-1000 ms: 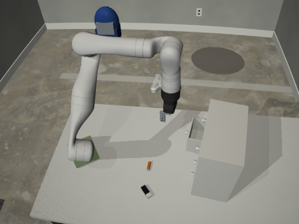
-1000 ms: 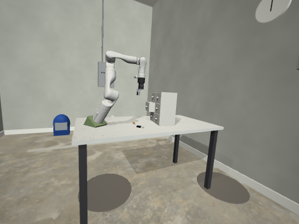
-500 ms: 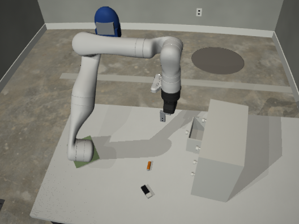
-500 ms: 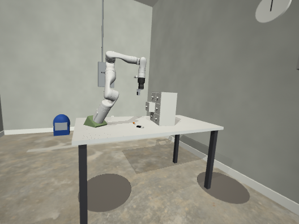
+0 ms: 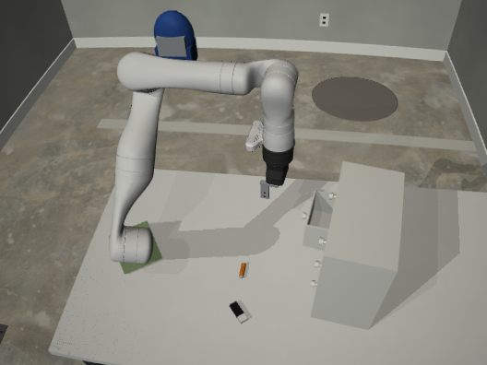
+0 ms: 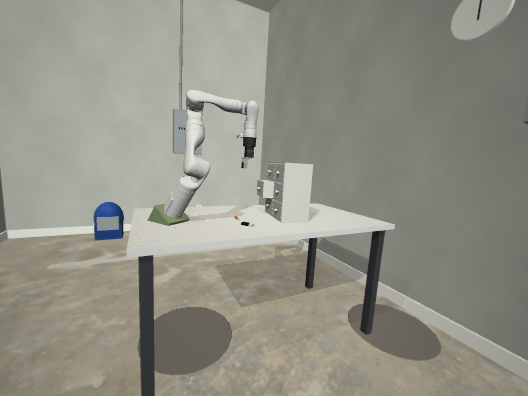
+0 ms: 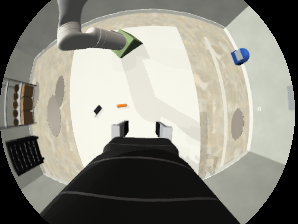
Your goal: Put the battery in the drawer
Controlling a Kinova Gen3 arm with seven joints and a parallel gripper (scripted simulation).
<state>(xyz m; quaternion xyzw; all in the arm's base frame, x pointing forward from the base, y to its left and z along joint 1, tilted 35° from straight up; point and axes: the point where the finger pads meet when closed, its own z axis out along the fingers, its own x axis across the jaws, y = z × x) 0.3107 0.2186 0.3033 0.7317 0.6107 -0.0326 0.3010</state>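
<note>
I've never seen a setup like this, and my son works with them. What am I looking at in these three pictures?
It is a white robot arm bolted to a white table. One picture looks down from above, one from across the room, and the round one comes from a camera on the arm's wrist. At the arm's tip is a claw, open and holding nothing, hanging well above the table. On the table stands a small chest with one drawer pulled out. Nearby lie a small orange nine-volt battery and a larger black-and-white item, apart from each other.
</note>
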